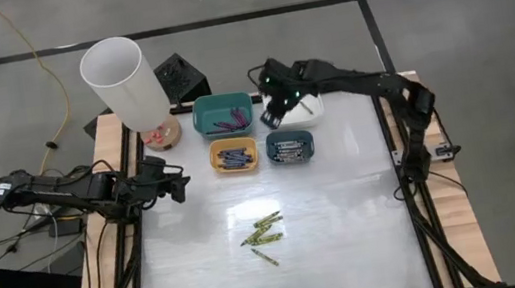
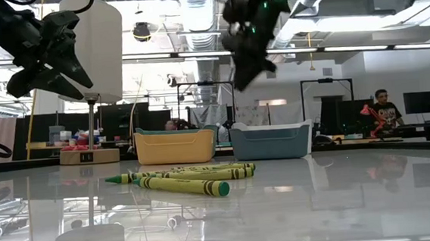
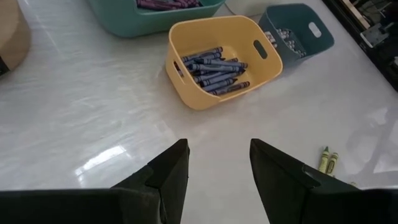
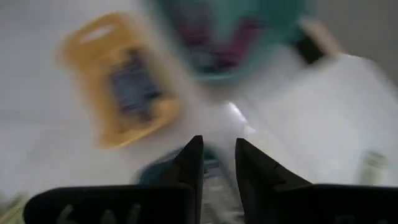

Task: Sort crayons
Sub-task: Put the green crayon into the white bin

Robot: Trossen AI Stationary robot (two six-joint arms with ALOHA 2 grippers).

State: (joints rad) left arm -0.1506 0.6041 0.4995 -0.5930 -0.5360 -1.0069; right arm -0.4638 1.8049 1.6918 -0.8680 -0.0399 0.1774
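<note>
Several yellow-green crayons (image 1: pixel 262 229) lie flat in a loose heap at the table's middle; they also show in the low view (image 2: pixel 181 180). At the far side stand a teal bin (image 1: pixel 223 114) with purple crayons, a yellow bin (image 3: pixel 217 59) with blue crayons, a blue-grey bin (image 1: pixel 290 146) with grey crayons, and a white bin (image 1: pixel 308 109). My right gripper (image 4: pixel 217 144) hangs open and empty above the far bins (image 1: pixel 275 116), pointing steeply down. My left gripper (image 3: pixel 217 146) waits open and empty above the table's left part (image 1: pixel 182 184).
A tall white cylinder (image 1: pixel 122 80) on a round wooden base (image 1: pixel 161 134) stands at the far left corner, with a black box (image 1: pixel 180 77) behind it. Bare tabletop (image 1: pixel 349 222) spreads around the crayon heap toward the near and right edges.
</note>
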